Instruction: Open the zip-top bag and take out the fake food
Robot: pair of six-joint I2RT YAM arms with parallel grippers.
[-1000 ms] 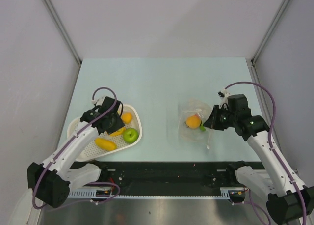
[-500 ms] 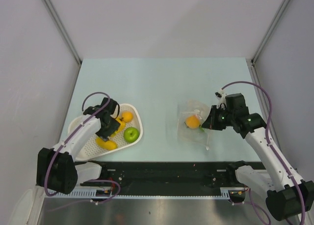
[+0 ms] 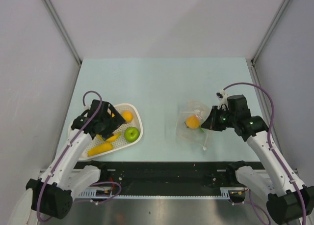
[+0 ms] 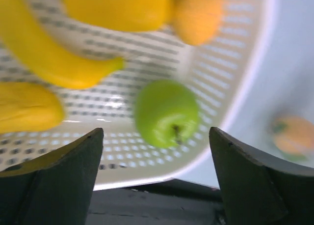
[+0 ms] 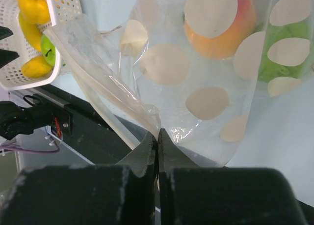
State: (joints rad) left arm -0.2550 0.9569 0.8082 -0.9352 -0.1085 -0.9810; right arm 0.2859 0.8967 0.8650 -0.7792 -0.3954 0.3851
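The zip-top bag [image 3: 195, 121] lies on the table right of centre, with an orange piece [image 3: 193, 121] and a green piece [image 3: 202, 128] inside. My right gripper [image 3: 210, 125] is shut on the bag's plastic near the zip strip; the right wrist view shows the pinch [image 5: 157, 134] and the bag [image 5: 206, 92] lifted above it. My left gripper [image 3: 109, 128] is open and empty over the white basket [image 3: 139, 122]. In the left wrist view the gripper [image 4: 154, 135] hangs above a green apple [image 4: 167, 112] and yellow bananas [image 4: 54, 63].
The basket [image 4: 245, 87] also holds an orange piece [image 3: 127, 116] and sits at the near left. A black rail [image 3: 167, 173] runs along the table's near edge. Grey walls stand on both sides.
My left arm is still over the basket, with its jaws now open wider. My right gripper has kept its hold on the bag, which has hardly moved.
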